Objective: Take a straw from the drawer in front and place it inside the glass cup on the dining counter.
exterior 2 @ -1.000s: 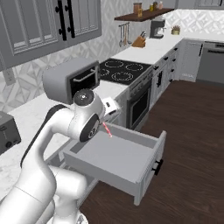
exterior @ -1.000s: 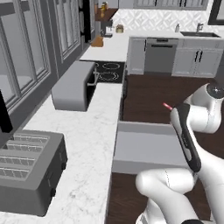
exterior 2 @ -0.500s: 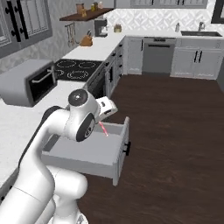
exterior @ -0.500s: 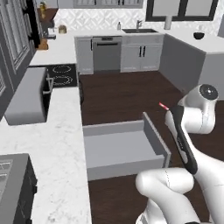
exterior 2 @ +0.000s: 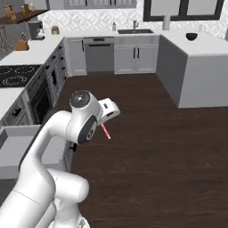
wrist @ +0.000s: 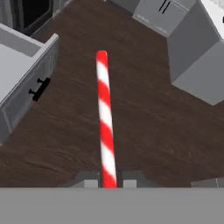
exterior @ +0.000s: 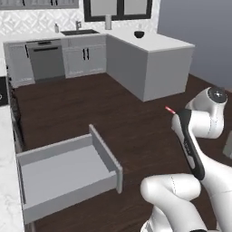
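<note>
My gripper (wrist: 108, 181) is shut on the straw (wrist: 105, 118), a thin red-and-white striped stick that points away from the hand over the dark wood floor. The straw (exterior: 170, 110) pokes out past my forearm in the left base view, and the straw (exterior 2: 106, 131) slants down from the gripper (exterior 2: 103, 124) in the right base view. The grey drawer (exterior: 106, 156) stands pulled out to my left, and I see nothing inside it; its front panel (wrist: 26, 83) carries a black handle. The dining counter (exterior: 154, 59) stands ahead to the right. I cannot make out the glass cup.
A dark bowl (exterior: 139, 34) sits on the dining counter's far end. Grey cabinets, a dishwasher (exterior: 45, 61) and a sink line the back wall. The stove (exterior 2: 18, 73) is on the left. Open wood floor (exterior 2: 147, 133) lies between me and the counter.
The whole scene has swung left in both base views, so the base has turned right. The drawer now sits far left and the dining counter has come into view. The straw stays gripped.
</note>
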You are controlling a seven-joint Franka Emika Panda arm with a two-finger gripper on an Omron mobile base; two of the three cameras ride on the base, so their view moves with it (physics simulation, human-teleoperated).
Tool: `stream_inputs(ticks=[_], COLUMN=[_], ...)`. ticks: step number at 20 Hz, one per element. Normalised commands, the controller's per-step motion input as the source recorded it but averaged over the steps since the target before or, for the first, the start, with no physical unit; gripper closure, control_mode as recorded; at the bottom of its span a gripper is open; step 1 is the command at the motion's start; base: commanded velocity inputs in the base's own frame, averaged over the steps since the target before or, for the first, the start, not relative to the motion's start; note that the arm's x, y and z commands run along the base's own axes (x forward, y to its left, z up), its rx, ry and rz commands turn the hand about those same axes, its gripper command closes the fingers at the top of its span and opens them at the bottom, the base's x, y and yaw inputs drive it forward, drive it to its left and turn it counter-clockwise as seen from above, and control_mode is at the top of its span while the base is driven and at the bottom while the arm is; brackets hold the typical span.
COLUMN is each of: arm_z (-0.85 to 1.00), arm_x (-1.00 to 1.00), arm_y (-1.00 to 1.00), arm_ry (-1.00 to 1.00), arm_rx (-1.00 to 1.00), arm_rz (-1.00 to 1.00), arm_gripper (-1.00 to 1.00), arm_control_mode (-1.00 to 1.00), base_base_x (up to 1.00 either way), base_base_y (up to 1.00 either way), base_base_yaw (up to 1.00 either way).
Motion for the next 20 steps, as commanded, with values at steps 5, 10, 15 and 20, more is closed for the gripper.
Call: stream_inputs(ticks=[5,10,15,20], arm_z=[0.00,0.00,0.00,0.00], arm_x=[0.00,0.00,0.00,0.00], arm_y=[0.00,0.00,0.00,0.00], arm_ry=[0.00,0.00,0.00,0.00], arm_rx=[0.00,0.00,0.00,0.00], arm_rz=[0.00,0.00,0.00,0.00], arm_gripper=[1.00,1.00,1.00,1.00], arm_control_mode=[1.00,1.00,1.00,1.00], base_base_x=[0.23,0.63,1.00,1.00], base_base_y=[-0.84,-0.71,-0.27,-0.27], base_base_yaw=[-0.36,-0.24,-0.04,0.00])
